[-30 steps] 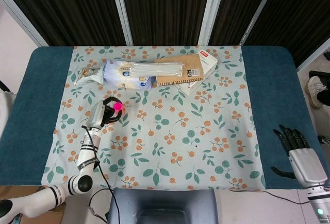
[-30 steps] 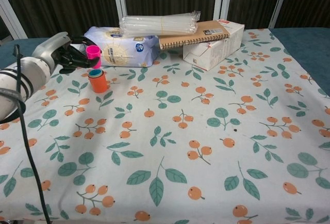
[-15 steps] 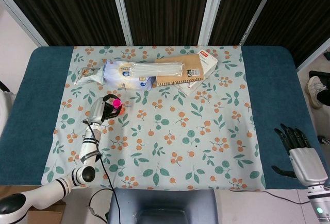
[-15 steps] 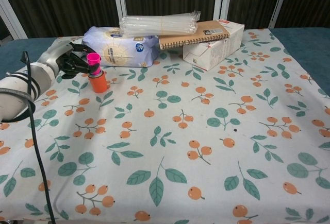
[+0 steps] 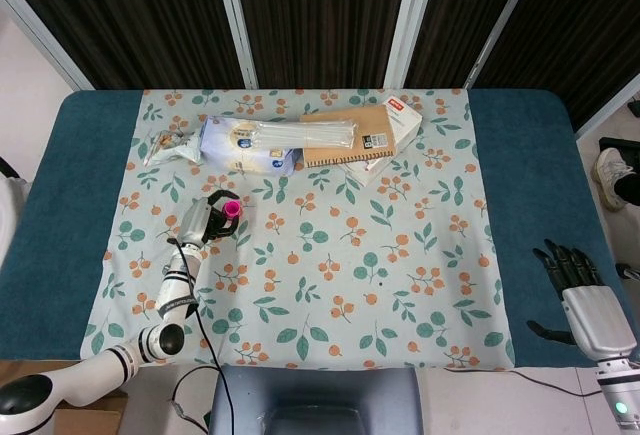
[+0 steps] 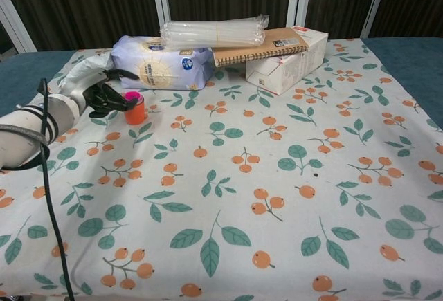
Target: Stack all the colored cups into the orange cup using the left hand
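Observation:
An orange cup [image 6: 136, 113] stands upright on the floral cloth at the left. A pink cup [image 6: 131, 97] sits deep inside it, with only the pink rim [image 5: 231, 211] showing above the orange. My left hand [image 6: 102, 98] is right beside the stack on its left, its dark fingers [image 6: 118, 96] closed on the pink rim; from above the left hand [image 5: 207, 219] lies just left of the cups. Any cup lower in the stack is hidden. My right hand [image 5: 573, 279] rests far right by the table's front edge, fingers spread and holding nothing.
Behind the stack lies a white-blue soft pack [image 6: 163, 66] with a sleeve of clear cups [image 6: 214, 32] on top. A spiral notebook [image 6: 259, 43] rests on a white box [image 6: 294, 55]. A crumpled wrapper [image 5: 163, 145] lies at the back left. The floral cloth [image 6: 263, 197] covers the table's middle.
The left hand has come down with the pink cup, which went from hovering above the orange cup to sitting deep inside it. The teal rim seen earlier is now covered.

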Available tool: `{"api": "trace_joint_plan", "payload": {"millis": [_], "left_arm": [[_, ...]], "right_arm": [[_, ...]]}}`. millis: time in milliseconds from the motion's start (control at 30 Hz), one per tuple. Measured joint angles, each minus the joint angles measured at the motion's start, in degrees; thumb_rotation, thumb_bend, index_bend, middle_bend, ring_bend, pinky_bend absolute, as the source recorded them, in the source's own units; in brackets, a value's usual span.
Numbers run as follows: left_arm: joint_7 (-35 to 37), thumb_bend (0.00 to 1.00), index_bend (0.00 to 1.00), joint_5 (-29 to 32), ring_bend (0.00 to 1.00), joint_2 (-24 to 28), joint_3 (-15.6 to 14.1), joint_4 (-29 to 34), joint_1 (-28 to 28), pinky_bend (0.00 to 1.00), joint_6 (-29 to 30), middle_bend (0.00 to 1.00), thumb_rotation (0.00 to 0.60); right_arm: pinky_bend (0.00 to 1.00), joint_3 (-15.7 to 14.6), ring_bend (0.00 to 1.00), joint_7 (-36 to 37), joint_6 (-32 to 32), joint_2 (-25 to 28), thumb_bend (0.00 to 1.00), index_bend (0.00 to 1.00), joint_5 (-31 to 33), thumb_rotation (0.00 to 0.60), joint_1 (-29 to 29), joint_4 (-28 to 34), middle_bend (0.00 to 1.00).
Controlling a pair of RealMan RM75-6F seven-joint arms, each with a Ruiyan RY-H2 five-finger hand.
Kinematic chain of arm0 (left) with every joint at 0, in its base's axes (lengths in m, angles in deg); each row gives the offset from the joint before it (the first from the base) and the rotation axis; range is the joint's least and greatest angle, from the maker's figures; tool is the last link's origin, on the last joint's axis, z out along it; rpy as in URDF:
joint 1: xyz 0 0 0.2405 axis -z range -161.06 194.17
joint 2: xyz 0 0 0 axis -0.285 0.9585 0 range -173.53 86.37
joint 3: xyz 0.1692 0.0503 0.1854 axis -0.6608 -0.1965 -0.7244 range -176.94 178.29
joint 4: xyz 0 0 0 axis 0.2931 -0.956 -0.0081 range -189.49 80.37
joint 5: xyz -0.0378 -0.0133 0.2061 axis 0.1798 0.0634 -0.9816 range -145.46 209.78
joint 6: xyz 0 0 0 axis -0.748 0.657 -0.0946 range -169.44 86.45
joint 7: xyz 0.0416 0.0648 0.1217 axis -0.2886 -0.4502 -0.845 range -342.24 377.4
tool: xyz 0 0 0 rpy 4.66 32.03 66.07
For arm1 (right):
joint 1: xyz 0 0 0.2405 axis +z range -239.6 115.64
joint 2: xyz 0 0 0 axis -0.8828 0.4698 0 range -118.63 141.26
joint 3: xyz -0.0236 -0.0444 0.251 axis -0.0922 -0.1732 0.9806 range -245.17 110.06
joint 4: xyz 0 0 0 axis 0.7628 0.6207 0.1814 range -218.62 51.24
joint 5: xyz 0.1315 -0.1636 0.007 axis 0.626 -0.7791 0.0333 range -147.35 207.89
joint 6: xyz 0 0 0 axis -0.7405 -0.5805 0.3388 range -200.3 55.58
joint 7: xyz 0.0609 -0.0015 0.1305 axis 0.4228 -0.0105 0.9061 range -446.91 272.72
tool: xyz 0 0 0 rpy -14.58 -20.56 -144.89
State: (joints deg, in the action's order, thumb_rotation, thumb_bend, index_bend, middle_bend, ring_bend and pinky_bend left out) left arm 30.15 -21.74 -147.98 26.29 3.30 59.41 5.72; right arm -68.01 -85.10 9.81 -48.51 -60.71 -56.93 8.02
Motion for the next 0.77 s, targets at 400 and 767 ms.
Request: {"api": "trace_joint_plan", "payload": {"millis": [400,767], "left_arm": [[1.59,0.47,0.0,-16.38,0.66,6.28,-8.97,6.46,-9.55,0.86,21.16,0.51,0.6],[-8.21,0.46,0.0,-32.06,0.0,25.01,-29.58,21.53,-31.36,0.0,49.54,0.0,0.6]], "right_arm": [[0.0,-0.43,0.0,2.24,2.31,0.87,0.13,0.0,-1.15,0.6,-0.94,-0.28,0.0],[0.0,-1.19,0.0,0.99,2.05,0.16,0.13,0.0,-3.27,0.6,-0.84,-0.28,0.0]]}}
